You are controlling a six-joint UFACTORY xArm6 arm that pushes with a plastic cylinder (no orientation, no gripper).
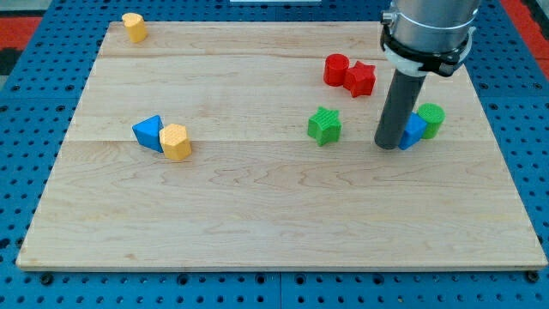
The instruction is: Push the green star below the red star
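Note:
The green star [324, 125] lies right of the board's middle. The red star [361, 79] lies up and to its right, touching a red cylinder [336, 69] on its left side. My tip [388, 144] rests on the board to the right of the green star, apart from it, and below the red star. The rod stands just left of a blue block [414, 131], partly hiding it.
A green cylinder [431, 120] touches the blue block on its right. A blue triangle [148, 131] and a yellow block [176, 142] sit together at the view's left. Another yellow block [133, 27] lies at the top-left corner. The wooden board [274, 232] ends at blue pegboard.

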